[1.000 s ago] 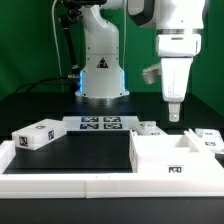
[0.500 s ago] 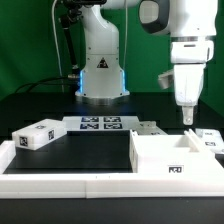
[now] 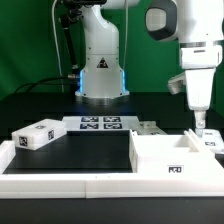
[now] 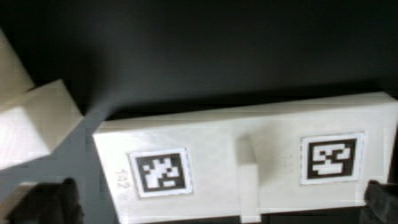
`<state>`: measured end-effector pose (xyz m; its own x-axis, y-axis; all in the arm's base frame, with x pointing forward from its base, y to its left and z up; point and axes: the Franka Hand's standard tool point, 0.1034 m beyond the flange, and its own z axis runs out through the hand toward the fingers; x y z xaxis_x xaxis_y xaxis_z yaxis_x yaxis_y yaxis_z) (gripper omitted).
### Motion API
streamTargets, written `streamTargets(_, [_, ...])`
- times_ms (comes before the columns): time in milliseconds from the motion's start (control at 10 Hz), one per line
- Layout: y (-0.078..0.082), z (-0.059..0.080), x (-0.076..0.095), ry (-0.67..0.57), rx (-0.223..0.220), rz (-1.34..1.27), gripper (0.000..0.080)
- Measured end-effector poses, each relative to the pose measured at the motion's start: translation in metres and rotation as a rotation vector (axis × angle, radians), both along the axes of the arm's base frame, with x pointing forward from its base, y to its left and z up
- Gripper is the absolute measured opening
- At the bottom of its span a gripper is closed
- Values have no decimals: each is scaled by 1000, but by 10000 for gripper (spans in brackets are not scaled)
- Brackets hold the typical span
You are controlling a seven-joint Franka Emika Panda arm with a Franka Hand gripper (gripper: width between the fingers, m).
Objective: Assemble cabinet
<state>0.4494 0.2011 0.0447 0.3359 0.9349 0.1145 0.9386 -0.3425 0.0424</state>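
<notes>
The cabinet body (image 3: 165,156) is an open white box with a marker on its front, at the exterior view's right. Behind it at the far right lies a white panel part (image 3: 211,141); in the wrist view it (image 4: 249,155) shows two square markers and a raised rib between them. My gripper (image 3: 200,127) hangs just above that part, pointing down. In the wrist view the gripper (image 4: 214,205) is open, its dark fingers (image 4: 43,203) wide apart with the part's edge between them, holding nothing. A white marked block (image 3: 38,135) lies at the exterior view's left.
The marker board (image 3: 100,124) lies in front of the robot base (image 3: 100,75). A long low white rail (image 3: 70,185) runs along the front edge. A small white piece (image 3: 147,127) sits behind the cabinet body. Another white part's edge (image 4: 32,115) shows in the wrist view.
The gripper has moved toward the exterior view's right and down, from above the cabinet body to just over the white panel part at the far right. The parts have not moved.
</notes>
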Motion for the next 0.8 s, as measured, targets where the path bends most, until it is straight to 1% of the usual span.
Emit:
streamTargets(100, [3,-6,-2,7,2,8,797])
streamTargets(400, [6,-28,-5,37,7,4,797])
streamTargets(500, [9,-32,-5,42,9,7,797])
streamTargets(600, [14,-33,-5,42,11,6,797])
streamTargets(800, [16,-33,-3,39,12,7,797])
